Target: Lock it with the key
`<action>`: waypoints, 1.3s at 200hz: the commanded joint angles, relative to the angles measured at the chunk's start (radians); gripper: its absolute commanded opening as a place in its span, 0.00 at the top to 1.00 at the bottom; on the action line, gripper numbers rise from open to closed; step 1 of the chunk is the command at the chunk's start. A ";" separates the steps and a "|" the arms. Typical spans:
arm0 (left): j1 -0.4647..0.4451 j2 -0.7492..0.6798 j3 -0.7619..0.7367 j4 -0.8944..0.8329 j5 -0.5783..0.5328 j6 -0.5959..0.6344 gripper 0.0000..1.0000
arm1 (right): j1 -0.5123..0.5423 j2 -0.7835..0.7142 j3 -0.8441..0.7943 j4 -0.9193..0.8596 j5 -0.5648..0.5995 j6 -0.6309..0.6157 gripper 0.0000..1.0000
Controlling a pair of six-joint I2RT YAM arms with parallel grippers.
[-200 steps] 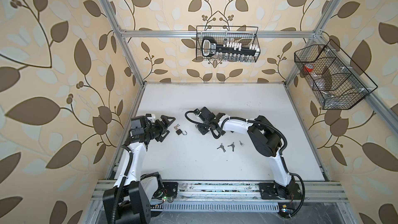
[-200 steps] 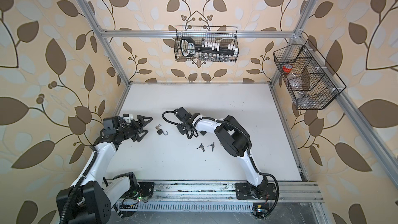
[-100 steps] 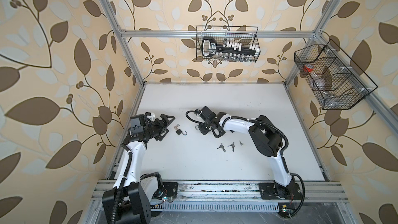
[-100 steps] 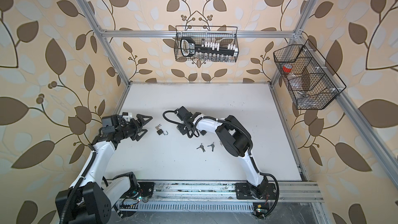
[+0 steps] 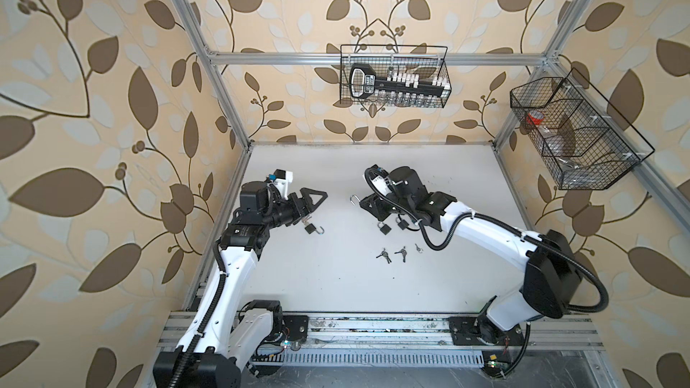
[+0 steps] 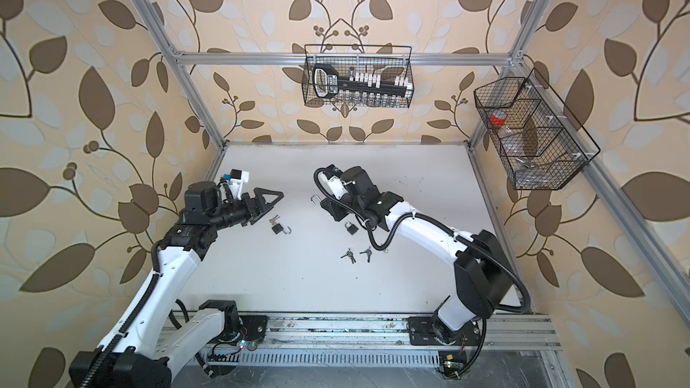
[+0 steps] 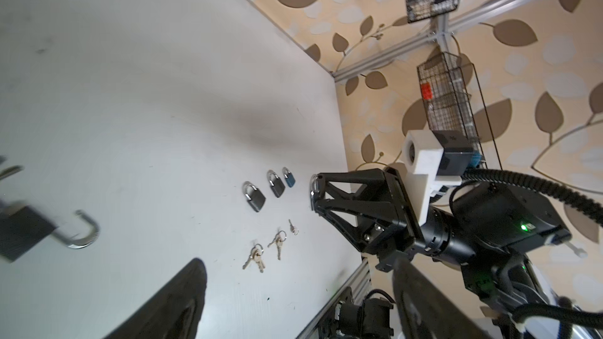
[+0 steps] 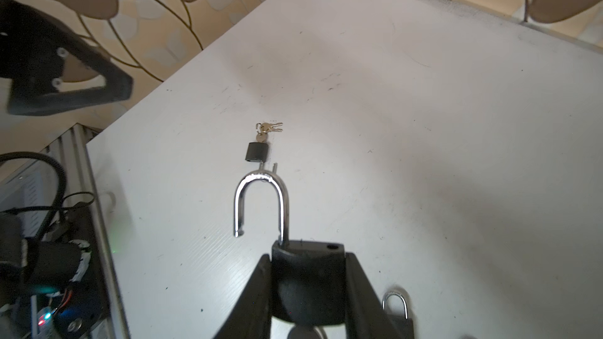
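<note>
The right end effector (image 8: 307, 257) is clamped narrow on the black body of a held padlock (image 8: 306, 285), over the middle of the counter (image 5: 336, 293) and a little toward its far edge. The silver shackle (image 8: 261, 190) is swung open, its free end out of the body, and it points toward the counter's left edge. Nearer that left edge, about halfway between the far and near edges, a smaller padlock (image 5: 310, 228) lies flat. Its own hook is also open, a key (image 8: 261, 138) is pushed into its underside, and two more keys hang on the ring beside it. The left end effector (image 5: 311, 206) is close beside it on the far-edge side, fingers spread wide with nothing between them. Three closed padlocks (image 7: 254, 197) lie in a row near the counter's middle. Two key bunches (image 5: 384, 254) and a single key (image 5: 418, 248) lie toward the near edge from them.
</note>
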 commanded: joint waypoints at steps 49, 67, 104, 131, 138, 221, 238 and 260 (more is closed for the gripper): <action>-0.230 0.124 0.110 0.260 0.128 0.008 0.37 | 0.002 -0.263 -0.136 0.065 -0.163 -0.074 0.86; -0.275 0.151 0.141 0.222 0.128 0.047 0.39 | 0.002 -0.299 -0.152 0.066 -0.145 -0.084 0.86; -0.319 0.182 0.169 0.192 0.117 0.072 0.50 | 0.002 -0.301 -0.142 0.044 -0.149 -0.095 0.87; -0.332 0.181 0.164 0.192 0.109 0.078 0.60 | 0.002 -0.295 -0.143 0.053 -0.147 -0.098 0.87; -0.334 0.181 0.162 0.192 0.108 0.078 0.64 | 0.002 -0.295 -0.142 0.055 -0.142 -0.096 0.87; -0.338 0.169 0.171 0.149 0.069 0.091 1.00 | 0.002 -0.320 -0.149 0.066 -0.136 -0.092 0.78; -0.339 0.152 0.176 0.120 0.026 0.095 1.00 | 0.002 -0.351 -0.165 0.086 -0.122 -0.095 0.51; -0.339 0.121 0.170 0.130 0.000 0.078 1.00 | 0.002 -0.414 -0.226 0.159 -0.068 -0.105 0.38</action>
